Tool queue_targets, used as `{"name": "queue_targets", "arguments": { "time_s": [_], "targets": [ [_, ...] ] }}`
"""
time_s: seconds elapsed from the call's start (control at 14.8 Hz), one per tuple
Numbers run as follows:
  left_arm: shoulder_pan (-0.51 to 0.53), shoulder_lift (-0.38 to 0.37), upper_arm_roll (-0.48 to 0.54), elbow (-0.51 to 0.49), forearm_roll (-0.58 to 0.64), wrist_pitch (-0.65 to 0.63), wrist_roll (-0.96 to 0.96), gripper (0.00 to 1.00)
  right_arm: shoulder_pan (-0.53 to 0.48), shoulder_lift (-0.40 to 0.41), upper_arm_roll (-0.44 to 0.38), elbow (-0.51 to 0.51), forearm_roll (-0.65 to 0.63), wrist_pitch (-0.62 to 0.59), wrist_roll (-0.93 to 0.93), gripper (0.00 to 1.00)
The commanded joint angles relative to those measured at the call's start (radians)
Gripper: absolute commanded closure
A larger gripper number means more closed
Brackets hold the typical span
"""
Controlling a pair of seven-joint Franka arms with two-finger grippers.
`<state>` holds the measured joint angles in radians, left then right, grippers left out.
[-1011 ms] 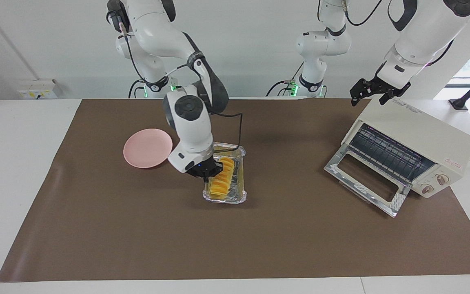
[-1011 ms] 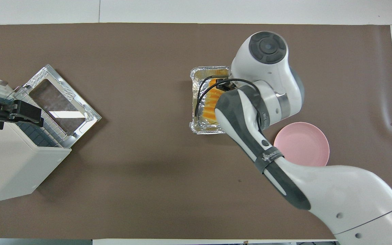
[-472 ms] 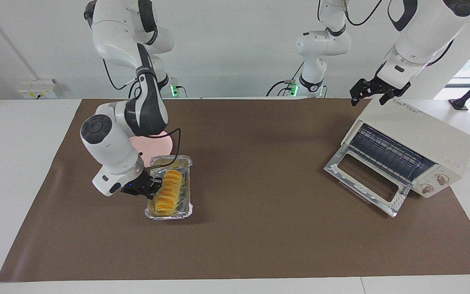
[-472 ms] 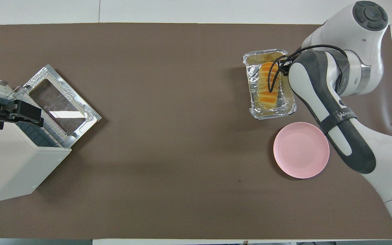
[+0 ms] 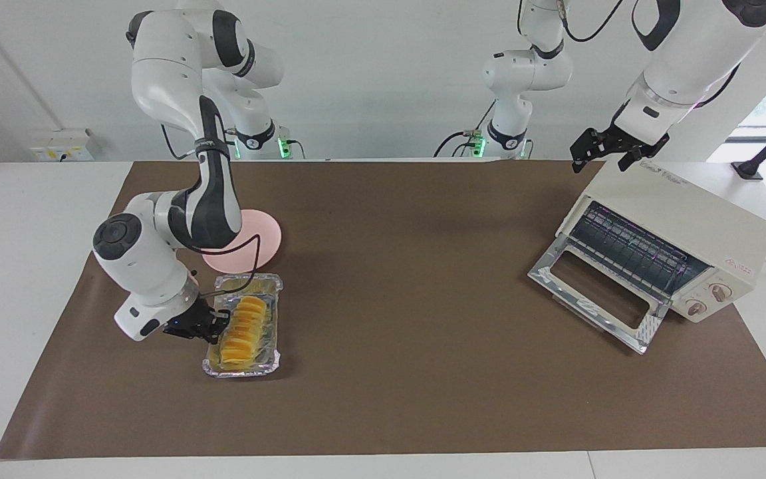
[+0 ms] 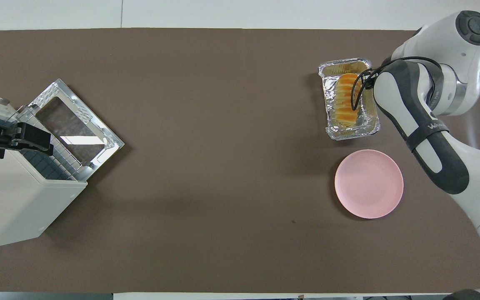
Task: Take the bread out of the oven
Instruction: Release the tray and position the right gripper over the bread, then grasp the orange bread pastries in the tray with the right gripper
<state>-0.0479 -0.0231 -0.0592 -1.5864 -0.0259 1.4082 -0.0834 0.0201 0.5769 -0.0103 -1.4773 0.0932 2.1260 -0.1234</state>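
I see the pink plate just beside the foil tray, nearer the robots, both on the brown mat covering the surface. The bread lies in that tray, well apart from the oven, whose door hangs open at the left arm's end. My own right forearm hides the right gripper from overhead; it is pinched shut on the tray's rim. The left gripper waits, spread wide, over the oven's top.

Both arms wear glossy white shells with dark grey joint sleeves, black grippers and looping black cables.
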Motion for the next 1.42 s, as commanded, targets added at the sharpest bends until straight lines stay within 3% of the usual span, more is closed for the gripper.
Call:
{"name": "queue_targets", "arguments": {
  "time_s": [0.0, 0.34, 0.4, 0.47, 0.54, 1.01, 1.35],
  "targets": [
    [0.011, -0.032, -0.008, -0.038, -0.005, 0.023, 0.001, 0.00, -0.028, 0.001, 0.007, -0.026, 0.013, 0.044, -0.073, 1.00],
    [0.013, -0.032, -0.008, -0.038, -0.005, 0.023, 0.001, 0.00, -0.012, -0.011, 0.006, -0.117, 0.006, 0.134, -0.067, 0.98],
    [0.013, -0.032, -0.008, -0.038, -0.005, 0.023, 0.001, 0.00, -0.012, -0.011, 0.006, -0.115, 0.003, 0.132, -0.067, 0.69],
    [0.013, -0.032, -0.008, -0.038, -0.005, 0.023, 0.001, 0.00, -0.012, -0.012, 0.006, -0.113, 0.002, 0.127, -0.067, 0.14],
    [0.013, -0.032, -0.008, -0.038, -0.005, 0.023, 0.002, 0.00, -0.015, -0.015, 0.006, -0.112, -0.001, 0.117, -0.067, 0.00],
    [0.013, -0.032, -0.008, -0.038, -0.005, 0.023, 0.002, 0.00, -0.008, -0.071, 0.003, -0.075, -0.042, -0.040, -0.061, 0.00],
    [0.013, -0.032, -0.008, -0.038, -0.005, 0.023, 0.002, 0.00, 0.053, -0.086, 0.003, -0.080, -0.093, -0.049, 0.046, 0.00]
  ]
}}
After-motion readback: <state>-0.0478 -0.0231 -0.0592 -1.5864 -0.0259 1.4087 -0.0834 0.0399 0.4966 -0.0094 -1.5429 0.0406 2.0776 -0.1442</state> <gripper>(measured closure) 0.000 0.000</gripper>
